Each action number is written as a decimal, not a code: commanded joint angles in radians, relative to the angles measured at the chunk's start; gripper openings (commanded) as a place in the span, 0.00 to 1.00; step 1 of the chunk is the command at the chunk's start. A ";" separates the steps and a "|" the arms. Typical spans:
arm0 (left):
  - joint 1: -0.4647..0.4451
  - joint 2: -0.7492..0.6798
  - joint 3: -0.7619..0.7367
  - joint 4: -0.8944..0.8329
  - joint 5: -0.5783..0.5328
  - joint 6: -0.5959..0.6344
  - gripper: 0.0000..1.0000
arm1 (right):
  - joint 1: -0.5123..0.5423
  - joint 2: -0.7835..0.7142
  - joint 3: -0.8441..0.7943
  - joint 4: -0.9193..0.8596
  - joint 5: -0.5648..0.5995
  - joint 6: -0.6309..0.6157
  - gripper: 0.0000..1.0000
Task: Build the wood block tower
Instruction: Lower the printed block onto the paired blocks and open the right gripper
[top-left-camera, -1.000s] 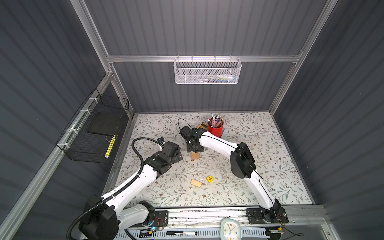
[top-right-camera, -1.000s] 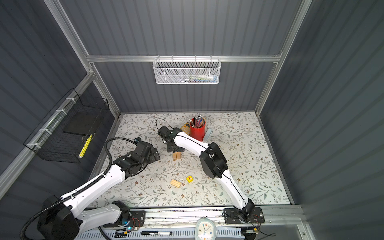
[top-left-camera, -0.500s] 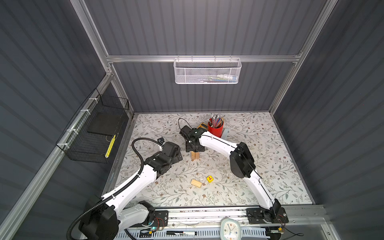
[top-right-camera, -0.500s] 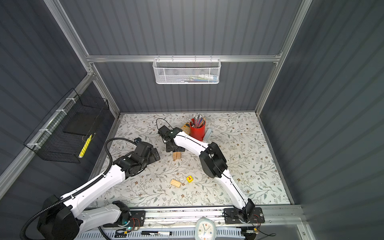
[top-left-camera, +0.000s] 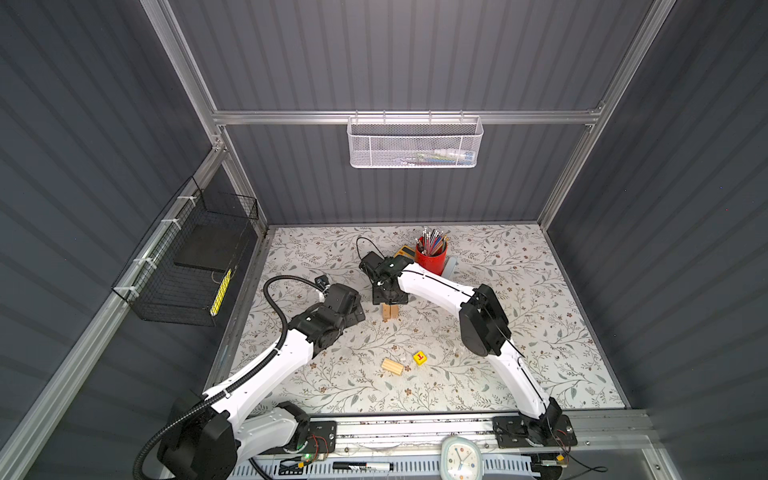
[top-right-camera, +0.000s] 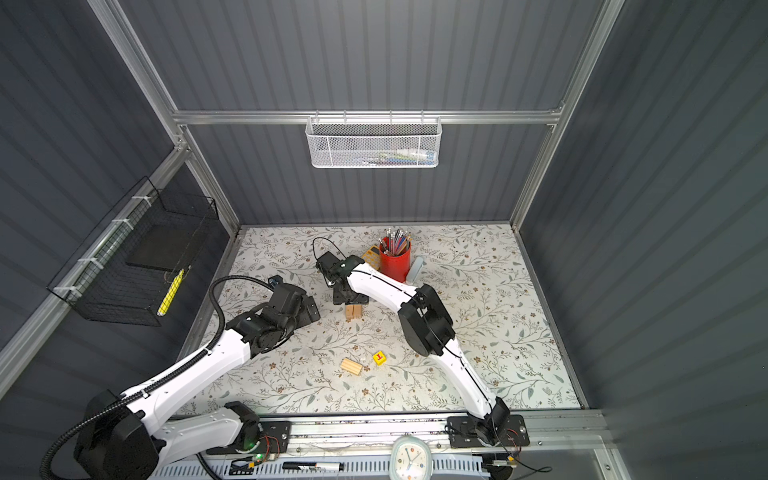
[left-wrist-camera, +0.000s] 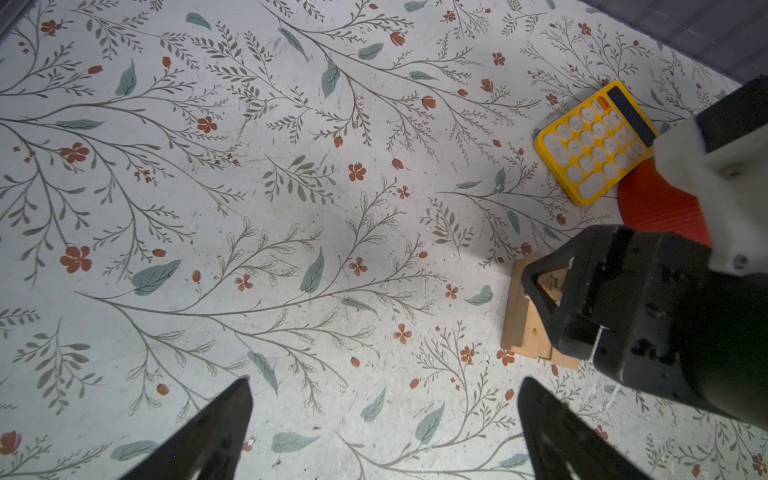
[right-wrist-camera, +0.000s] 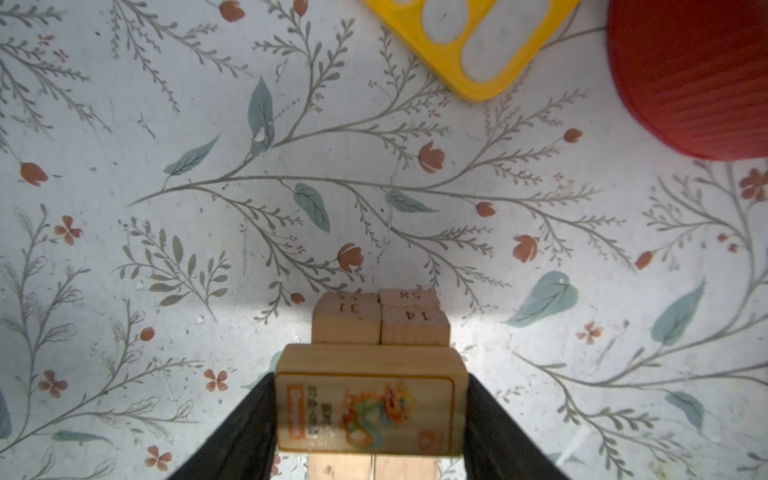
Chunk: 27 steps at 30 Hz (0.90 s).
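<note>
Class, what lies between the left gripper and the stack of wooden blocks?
Only bare flowered mat lies between the left gripper and the stack of wooden blocks, seen plainly in the left wrist view.

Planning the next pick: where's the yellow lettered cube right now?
In both top views the yellow lettered cube lies on the mat near the front middle, just right of a loose tan block and apart from it.

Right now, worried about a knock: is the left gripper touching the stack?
Apart. The left wrist view shows bare mat between the open left gripper and the stack.
</note>
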 joint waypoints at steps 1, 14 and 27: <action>0.006 -0.012 -0.015 -0.005 0.002 -0.010 0.99 | -0.004 0.003 -0.003 -0.014 0.023 0.010 0.65; 0.006 -0.004 -0.010 -0.005 0.007 -0.006 1.00 | -0.010 -0.010 -0.002 -0.010 -0.004 0.012 0.74; 0.006 -0.069 0.027 -0.072 0.026 0.029 1.00 | -0.004 -0.327 -0.301 0.065 0.004 -0.087 0.92</action>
